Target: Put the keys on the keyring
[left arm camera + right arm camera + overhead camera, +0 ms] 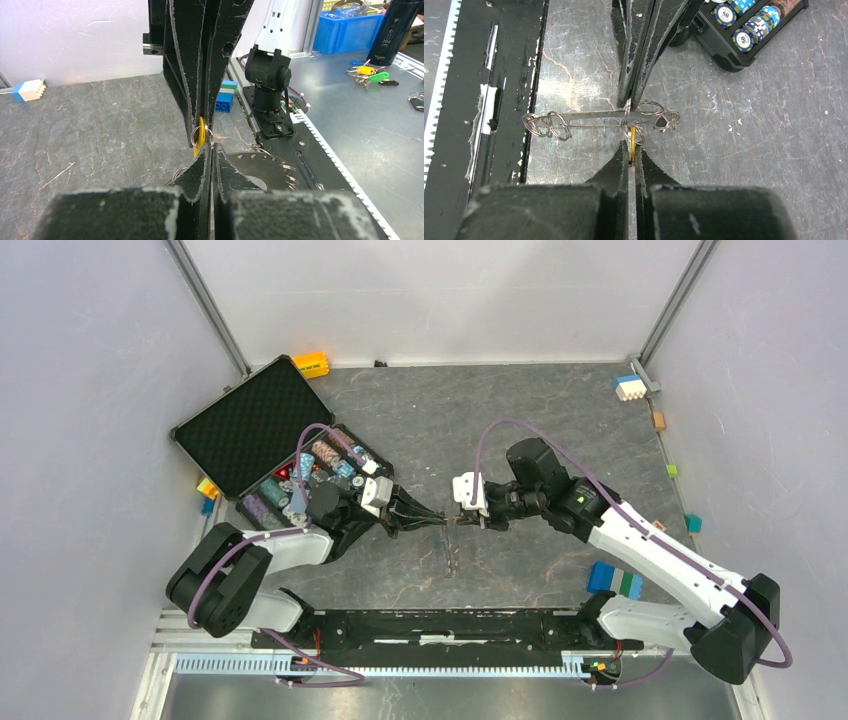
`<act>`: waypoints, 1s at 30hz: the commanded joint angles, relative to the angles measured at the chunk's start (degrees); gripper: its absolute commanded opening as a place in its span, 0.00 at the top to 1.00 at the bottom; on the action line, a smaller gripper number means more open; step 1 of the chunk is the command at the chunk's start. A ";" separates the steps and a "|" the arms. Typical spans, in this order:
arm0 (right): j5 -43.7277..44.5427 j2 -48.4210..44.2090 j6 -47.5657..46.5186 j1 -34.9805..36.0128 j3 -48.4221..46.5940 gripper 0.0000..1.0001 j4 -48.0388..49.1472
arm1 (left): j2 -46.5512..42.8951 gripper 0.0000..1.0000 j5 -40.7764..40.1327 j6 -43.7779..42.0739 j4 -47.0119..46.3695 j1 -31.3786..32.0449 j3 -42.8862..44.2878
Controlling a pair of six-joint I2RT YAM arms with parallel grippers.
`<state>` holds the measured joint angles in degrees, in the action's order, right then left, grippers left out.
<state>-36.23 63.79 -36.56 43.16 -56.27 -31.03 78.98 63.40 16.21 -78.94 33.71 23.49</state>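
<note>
Well, 2 grippers are meeting tip to tip over the middle of the grey stone-look table [560, 440]. The left gripper [630, 100] is squeezing shut on 1 small wire ring of the silvery metal keyring [594, 118]. That keyring is a flat plate with little holes, and more small wire rings are hanging at its ends. The right gripper [630, 152] is squeezing shut on the tiny yellow key [632, 136], a metal one with a plastic head. The yellow key is sitting right between the 2 sets of fingertips, touching the ring that the left gripper is pinching. I cannot tell if it is threaded onto that ring. The flat plate is sticking out sideways toward the black rail [450, 625] at the near edge. I cannot tell if it is touching the table. An open black case of round poker chips [250, 425] is lying behind the left gripper. A blue and green toy block [615, 580] is sitting on the right side.
</note>
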 commanded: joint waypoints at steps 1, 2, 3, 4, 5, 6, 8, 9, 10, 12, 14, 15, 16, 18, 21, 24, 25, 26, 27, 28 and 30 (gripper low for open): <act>0.79 -0.40 -0.80 0.78 -2.97 1.00 -0.08 | -0.58 0.98 -0.20 -1.88 -1.44 -0.32 1.21; 0.81 -0.40 -0.80 0.87 -3.04 1.00 -0.09 | -0.53 0.98 -0.20 -1.88 -1.44 -0.32 1.21; 0.80 -0.41 -0.87 0.94 -3.09 1.00 -0.15 | -0.44 0.98 -0.19 -1.88 -1.35 -0.32 1.21; 0.83 -0.39 -0.91 1.03 -3.20 1.00 -0.17 | -0.37 0.98 -0.16 -1.88 -1.20 -0.32 1.25; 0.95 -0.42 -0.98 1.12 -3.32 1.00 -0.26 | -0.41 0.98 -0.12 -1.92 -1.03 -0.31 1.34; 1.05 -0.42 -0.99 1.13 -3.42 1.00 -0.34 | -0.31 0.98 -0.09 -1.97 -0.96 -0.32 1.39; 1.36 -0.44 -1.21 1.23 -3.81 1.00 -0.59 | -0.06 0.98 0.02 -2.10 -0.81 -0.32 1.39; 1.46 -0.40 -1.30 1.23 -4.00 1.00 -0.76 | -0.01 0.98 -0.03 -2.14 -0.67 -0.32 1.39; 1.57 -0.41 -1.52 1.25 -4.26 1.00 -1.04 | 0.03 0.98 0.06 -2.27 -0.55 -0.32 1.38; 1.76 -0.33 -1.74 1.29 -4.68 1.00 -1.55 | 0.08 0.98 0.07 -2.33 -0.43 -0.32 1.37; 2.14 -0.33 -2.06 1.40 -5.10 1.00 -2.04 | 0.06 0.98 0.13 -2.32 -0.38 -0.30 1.34; 2.31 -0.29 -2.10 1.50 -5.20 1.00 -2.18 | 0.05 0.98 0.06 -2.32 -0.33 -0.32 1.47; 2.62 -0.18 -2.19 1.53 -5.42 1.00 -2.54 | 0.06 0.98 0.10 -2.32 -0.29 -0.31 1.47; 2.99 0.07 -2.30 1.70 -5.92 1.00 -2.93 | 0.13 0.98 0.10 -2.32 -0.20 -0.31 1.54; 3.66 0.56 -2.20 2.17 -6.81 1.00 -3.31 | 0.36 0.98 0.16 -2.37 -0.15 -0.32 1.65; 4.46 1.28 -2.10 2.52 -7.72 1.00 -3.56 | 0.43 0.98 0.19 -2.49 0.26 -0.31 1.63; 4.79 1.46 -2.08 2.71 -7.99 1.00 -3.57 | 0.39 0.98 0.24 -2.69 0.55 -0.32 1.71; 5.06 1.75 -1.94 2.87 -8.35 1.00 -3.77 | 0.47 0.98 0.20 -2.83 0.88 -0.31 1.74; 5.35 1.92 -1.79 3.11 -8.63 1.00 -3.75 | 0.40 0.98 0.24 -3.08 1.23 -0.32 1.78; 5.65 2.27 -1.69 3.37 -8.94 1.00 -3.85 | 0.41 0.98 0.25 -3.24 1.64 -0.32 1.81; 6.22 2.80 -1.60 3.83 -9.58 1.00 -3.99 | 0.45 0.98 0.25 -3.54 2.04 -0.23 1.89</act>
<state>-31.81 65.98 -38.02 46.13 -62.08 -35.33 79.15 63.31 16.14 -77.14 33.71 23.64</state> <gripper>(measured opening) 0.026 0.034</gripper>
